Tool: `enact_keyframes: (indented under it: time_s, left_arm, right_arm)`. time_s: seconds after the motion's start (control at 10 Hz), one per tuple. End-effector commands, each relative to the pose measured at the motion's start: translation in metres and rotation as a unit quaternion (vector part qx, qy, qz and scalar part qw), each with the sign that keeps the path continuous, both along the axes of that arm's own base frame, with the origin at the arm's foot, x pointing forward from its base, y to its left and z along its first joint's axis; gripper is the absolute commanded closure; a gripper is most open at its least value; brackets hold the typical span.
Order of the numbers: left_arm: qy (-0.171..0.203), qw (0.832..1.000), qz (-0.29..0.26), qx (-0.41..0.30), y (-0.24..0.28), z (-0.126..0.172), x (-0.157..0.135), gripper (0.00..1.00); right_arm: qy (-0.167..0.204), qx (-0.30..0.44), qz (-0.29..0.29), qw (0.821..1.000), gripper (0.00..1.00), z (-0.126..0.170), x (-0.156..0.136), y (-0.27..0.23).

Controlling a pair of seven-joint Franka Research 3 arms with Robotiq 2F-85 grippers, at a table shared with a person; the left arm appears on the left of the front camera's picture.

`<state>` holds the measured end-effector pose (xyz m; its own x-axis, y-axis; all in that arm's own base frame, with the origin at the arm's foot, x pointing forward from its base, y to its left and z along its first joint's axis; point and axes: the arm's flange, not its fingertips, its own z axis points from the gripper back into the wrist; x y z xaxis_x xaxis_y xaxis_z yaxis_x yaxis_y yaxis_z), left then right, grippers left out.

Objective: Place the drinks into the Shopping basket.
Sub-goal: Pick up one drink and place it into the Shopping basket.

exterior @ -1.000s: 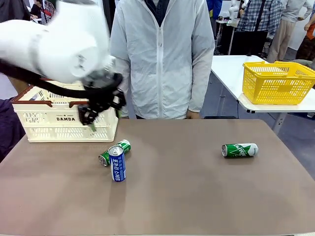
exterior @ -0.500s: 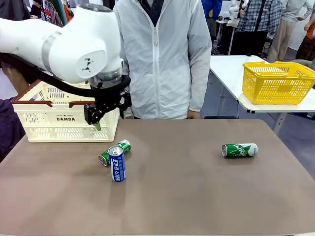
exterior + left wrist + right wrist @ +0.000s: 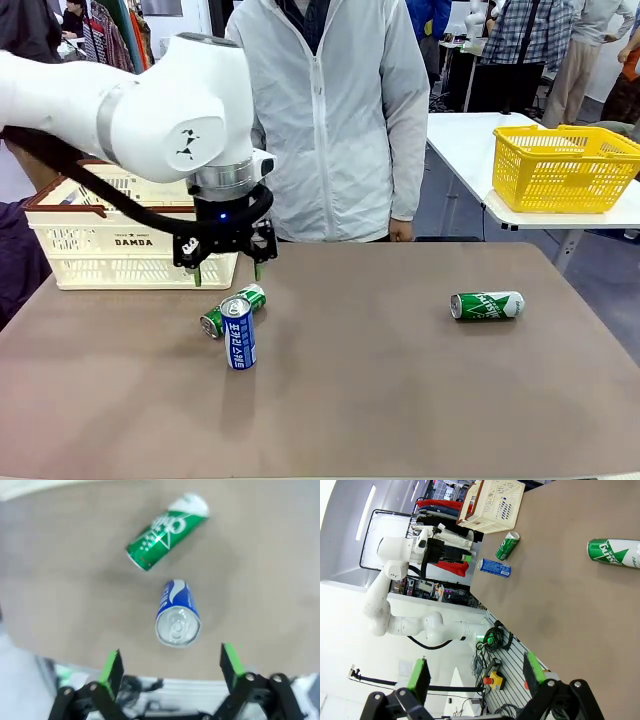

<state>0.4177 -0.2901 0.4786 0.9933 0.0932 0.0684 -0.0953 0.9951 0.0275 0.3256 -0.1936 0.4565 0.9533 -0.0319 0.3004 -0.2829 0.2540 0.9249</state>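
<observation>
A blue can (image 3: 238, 333) stands upright on the brown table, with a green can (image 3: 232, 310) lying on its side just behind it. My left gripper (image 3: 227, 270) hangs open a little above and behind the pair, nothing between its fingers. In the left wrist view the blue can (image 3: 177, 612) sits between the green pads (image 3: 112, 665), with the green can (image 3: 166, 532) beyond. A second green can (image 3: 486, 305) lies alone at the right. The cream Shopping basket (image 3: 130, 240) stands at the back left. My right gripper (image 3: 476, 672) is open and empty, far from that can (image 3: 614, 552).
A person in a white jacket (image 3: 330, 120) stands at the table's far edge, hands down. A yellow mesh basket (image 3: 560, 165) sits on a separate white table at the back right. Bare tabletop lies between the can pair and the lone can.
My left arm has swung right and forward from over the Shopping basket and lowered toward the two cans. Its gripper has turned so both open fingers show. The cans have not moved.
</observation>
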Motion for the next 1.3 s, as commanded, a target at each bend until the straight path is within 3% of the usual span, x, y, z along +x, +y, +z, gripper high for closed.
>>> enact_keyframes:
  time_s: [0.0,0.1,0.2,0.4,0.6,0.8,1.2]
  left_arm:
    - [0.042,0.99,-0.13,-0.047,0.044,0.004,-0.011,0.0]
    - [0.046,0.986,-0.146,-0.07,0.046,-0.006,-0.018,0.0]
    - [0.039,0.988,-0.129,-0.078,0.043,-0.019,-0.024,0.0]
    - [0.007,0.996,-0.063,-0.066,0.034,-0.04,-0.04,0.0]
    - [-0.034,0.995,-0.047,-0.086,0.023,-0.05,-0.047,0.0]
    - [-0.044,0.991,-0.054,-0.111,0.013,-0.057,-0.04,0.0]
    - [-0.054,0.997,-0.015,-0.056,0.003,-0.074,-0.023,0.0]
  right_arm:
    - [-0.006,-0.005,0.008,1.0,0.0,0.002,-0.002,-0.001]
    - [-0.006,-0.005,0.008,1.0,0.0,0.002,-0.002,-0.001]
    - [-0.006,-0.005,0.008,1.0,0.0,0.002,-0.002,-0.001]
    - [-0.006,-0.005,0.008,1.0,0.0,0.002,-0.002,-0.001]
    - [-0.006,-0.005,0.008,1.0,0.0,0.002,-0.002,-0.001]
    - [-0.006,-0.005,0.008,1.0,0.0,0.002,-0.002,-0.001]
    - [-0.006,-0.005,0.008,1.0,0.0,0.002,-0.002,-0.001]
